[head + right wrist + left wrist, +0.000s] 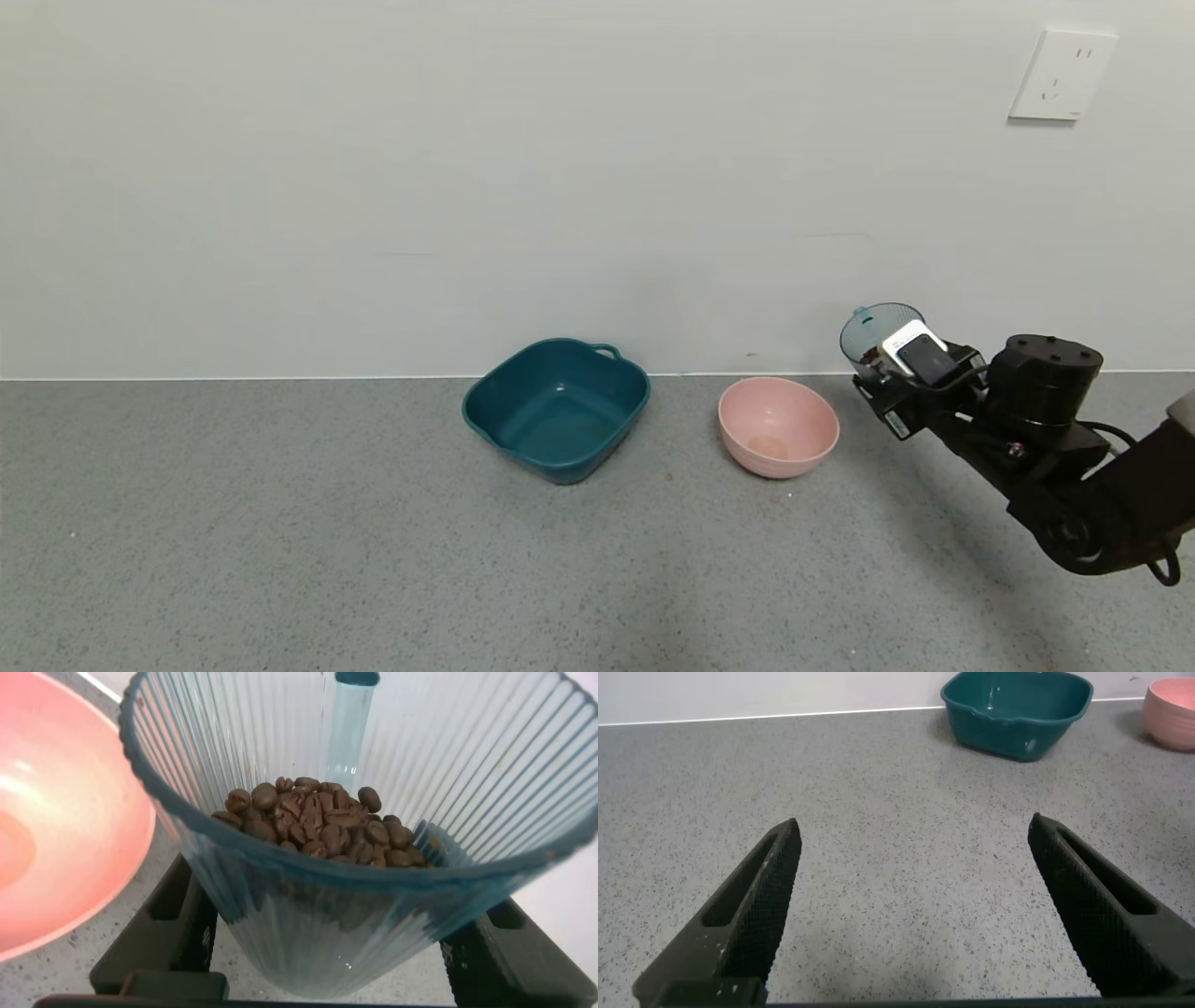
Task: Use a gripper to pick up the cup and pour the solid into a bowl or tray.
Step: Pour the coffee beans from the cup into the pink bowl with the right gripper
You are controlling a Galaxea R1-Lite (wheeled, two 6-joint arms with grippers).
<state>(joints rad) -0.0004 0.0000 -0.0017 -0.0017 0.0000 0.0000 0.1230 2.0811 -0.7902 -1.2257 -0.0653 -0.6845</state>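
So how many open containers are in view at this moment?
3. The teal basin sits on the floor near the wall, the pink bowl to its right, and the cup of beans is held by the right gripper.

You see a translucent blue-grey cup [374, 859] with fine vertical ribs, holding dark brown beans [322, 826]. The bowl [778, 427] is pale pink, the basin [556, 409] dark teal. The floor [280, 541] is speckled grey, the gripper [910, 369] black.

The right hand [892, 369] grips the cup [878, 338] aloft just right of the pink bowl [778, 426]
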